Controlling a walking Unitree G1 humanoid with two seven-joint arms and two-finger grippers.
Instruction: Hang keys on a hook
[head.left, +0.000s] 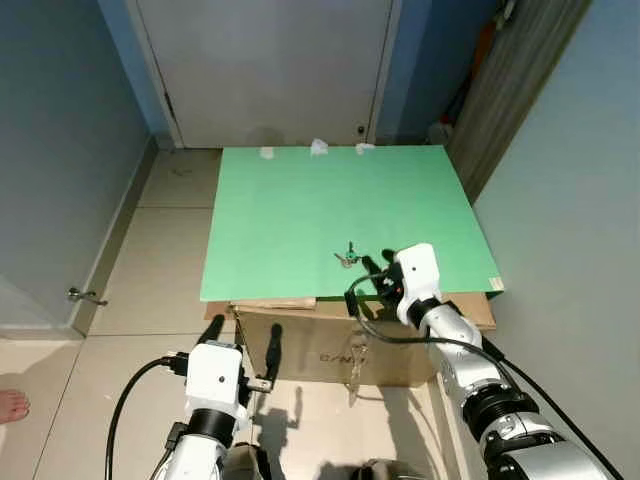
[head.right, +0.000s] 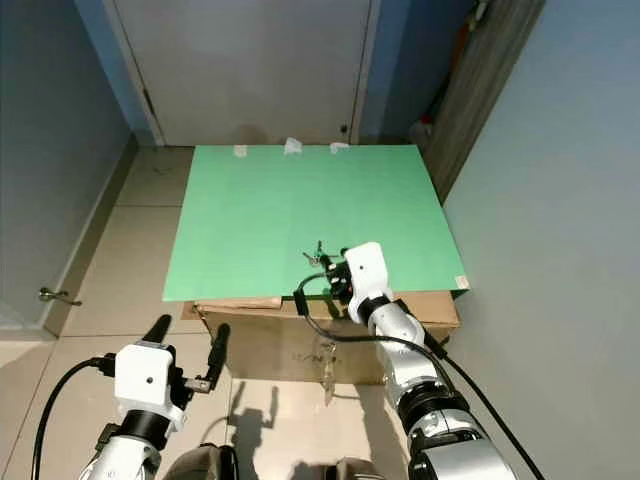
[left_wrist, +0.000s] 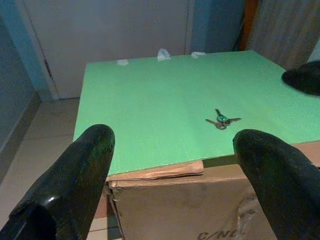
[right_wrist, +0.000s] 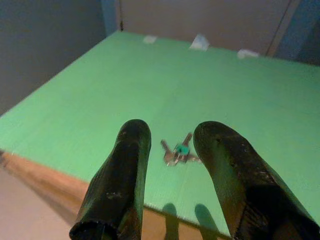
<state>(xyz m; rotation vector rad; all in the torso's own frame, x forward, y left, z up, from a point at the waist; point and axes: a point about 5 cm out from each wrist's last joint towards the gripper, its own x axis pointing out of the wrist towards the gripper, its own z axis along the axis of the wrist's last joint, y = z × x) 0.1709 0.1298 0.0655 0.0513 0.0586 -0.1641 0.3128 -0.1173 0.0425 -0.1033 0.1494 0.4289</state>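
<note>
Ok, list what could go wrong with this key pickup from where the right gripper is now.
1. The keys lie flat on the green board, so the right gripper, open well above them, may slide them forward instead of pinching them.
2. They sit near the board's front edge over the cardboard box; a nudge toward that edge could drop them to the floor.
3. The left gripper hangs low in front of the box, too far to help.

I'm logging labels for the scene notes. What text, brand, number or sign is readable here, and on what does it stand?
"C/N..." printed on the front of the cardboard box under the green board; the left wrist view cuts off whatever follows.
The same print in the left eye view is too blurred to read.
No text is visible on the keys.
</note>
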